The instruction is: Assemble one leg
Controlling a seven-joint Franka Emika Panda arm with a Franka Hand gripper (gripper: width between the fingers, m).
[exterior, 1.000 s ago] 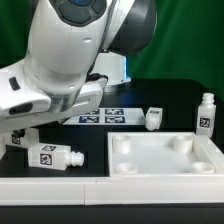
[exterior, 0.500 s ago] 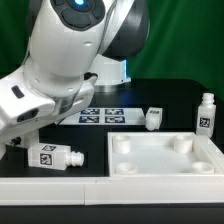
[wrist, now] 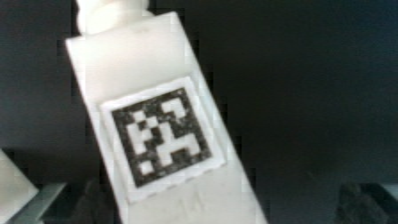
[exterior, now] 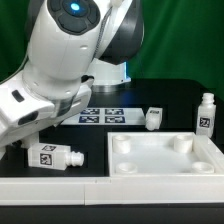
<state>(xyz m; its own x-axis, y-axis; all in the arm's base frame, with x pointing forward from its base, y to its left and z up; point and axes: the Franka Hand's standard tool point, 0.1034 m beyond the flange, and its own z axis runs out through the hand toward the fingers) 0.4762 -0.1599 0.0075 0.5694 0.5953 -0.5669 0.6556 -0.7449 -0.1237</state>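
Near right corner of the bench (exterior: 160,95): tabletop (exterior: 165,170), tray-like, nothing fitted. Near left: spare leg (exterior: 52,155), lying on its side, tag up. Left edge: the leg (wrist: 160,120), largely hidden under the arm (exterior: 60,70), which has sunk further toward that edge this past second while every part stayed put. I judge this an approach, with the grasp not yet made. Only the wrist view shows its tag close up, with the jaws spread either side, apparently clear of it. Only the exterior view shows the marker board (exterior: 105,116) mid-bench, a third leg (exterior: 153,118) beyond, and a fourth leg (exterior: 206,112) upright at the right edge.
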